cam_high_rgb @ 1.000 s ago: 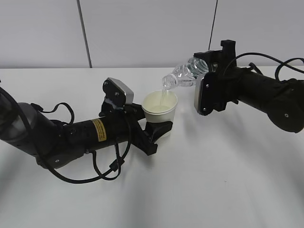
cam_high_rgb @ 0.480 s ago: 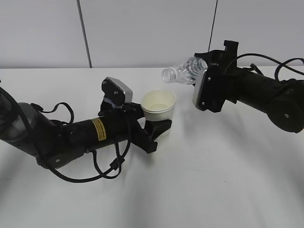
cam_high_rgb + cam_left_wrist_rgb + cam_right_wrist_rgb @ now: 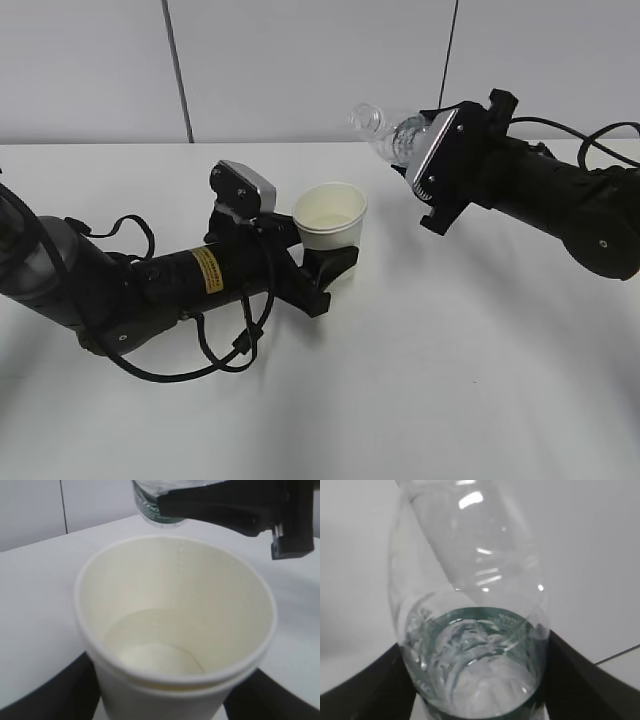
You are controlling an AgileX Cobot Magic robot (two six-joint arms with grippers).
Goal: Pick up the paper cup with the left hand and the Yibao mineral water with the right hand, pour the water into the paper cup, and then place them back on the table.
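Observation:
My left gripper (image 3: 325, 262) is shut on the paper cup (image 3: 329, 215), holding it just above the table (image 3: 450, 380) at the middle. In the left wrist view the cup (image 3: 175, 630) fills the frame and holds a shallow pool of water; black fingers (image 3: 50, 690) flank it. My right gripper (image 3: 418, 140) is shut on the Yibao mineral water (image 3: 385, 125), tilted with its open mouth pointing up and left, to the right of and above the cup. No water is flowing. The right wrist view shows the bottle (image 3: 470, 630) between the fingers (image 3: 365, 690), water low inside.
A grey panelled wall (image 3: 300, 60) stands behind the table. The right arm's black body (image 3: 560, 200) and cable stretch to the right edge. The left arm (image 3: 130, 290) with its cables lies low over the left of the table.
The right gripper has turned the bottle back from pouring: its mouth rose from over the cup to pointing up and left, and the stream stopped. The cup stayed nearly still.

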